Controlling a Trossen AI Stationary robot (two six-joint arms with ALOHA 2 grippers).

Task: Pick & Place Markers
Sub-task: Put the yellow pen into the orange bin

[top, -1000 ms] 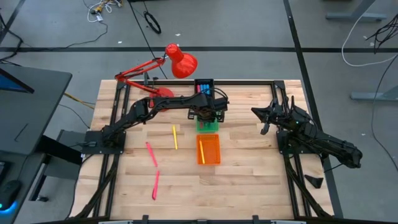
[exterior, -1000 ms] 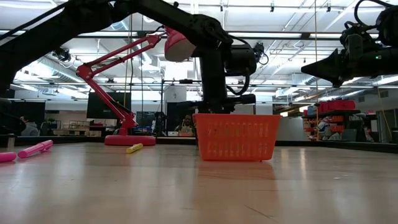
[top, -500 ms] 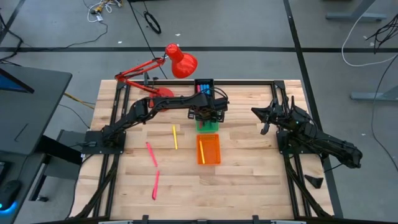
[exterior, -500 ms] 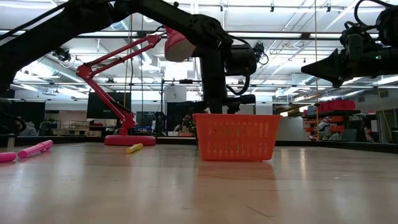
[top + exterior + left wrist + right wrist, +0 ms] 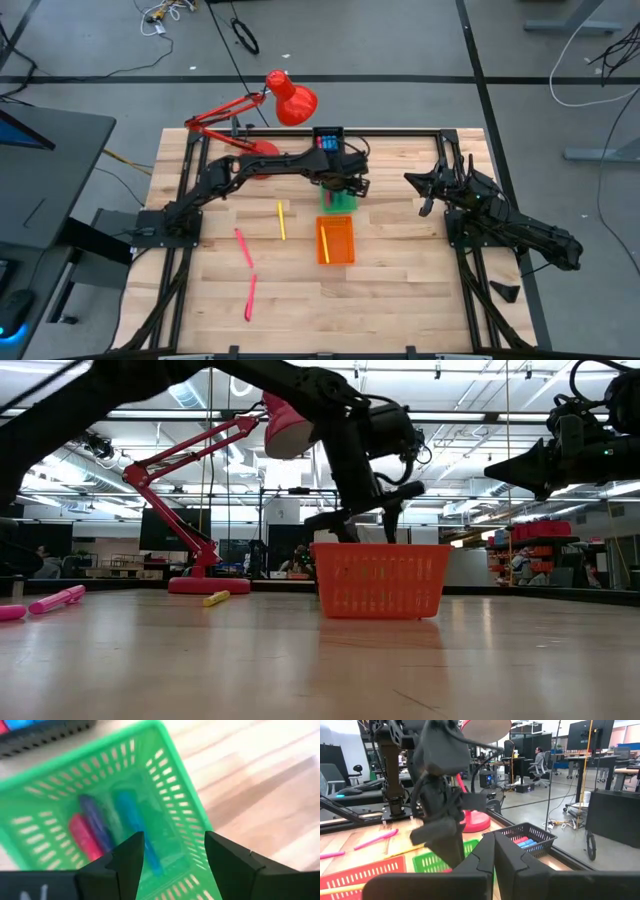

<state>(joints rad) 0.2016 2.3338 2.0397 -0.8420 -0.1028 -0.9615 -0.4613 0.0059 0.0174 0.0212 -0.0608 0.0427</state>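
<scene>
Since a second ago the left tool (image 5: 342,186) has tilted and lifted off its upright pose above the green tray (image 5: 337,201); in the low view it now angles over the far rim of the orange tray (image 5: 381,580). Right arm unchanged, parked at the right side of the surface (image 5: 400,280). Markers on the surface have not moved.

Left tool: fingers (image 5: 122,865) spread apart, gap between them empty, hanging over the green tray. Right tool (image 5: 494,851): fingers pressed together, nothing between them, raised above the surface.

Loose markers, high view:
- yellow marker (image 5: 281,220), left of the orange tray; long axis near-to-far.
- pink marker (image 5: 243,247), further left and nearer; long axis near-to-far, leaning slightly, far end to the left.
- second pink marker (image 5: 250,297), nearest of all; long axis near-to-far, near end slightly to the left.

Containers, in a column from far to near:
- black tray (image 5: 328,138) at the far edge: blue and red markers inside, count cannot be told.
- green tray, middle: left wrist view shows a red marker (image 5: 82,836), a purple marker (image 5: 95,822) and a blue marker (image 5: 135,827) lying side by side, roughly parallel, along the tray floor.
- orange tray, nearest: one yellow marker (image 5: 325,244) along its left wall, long axis near-to-far.

Red desk lamp (image 5: 290,98) at the far left of the surface.
</scene>
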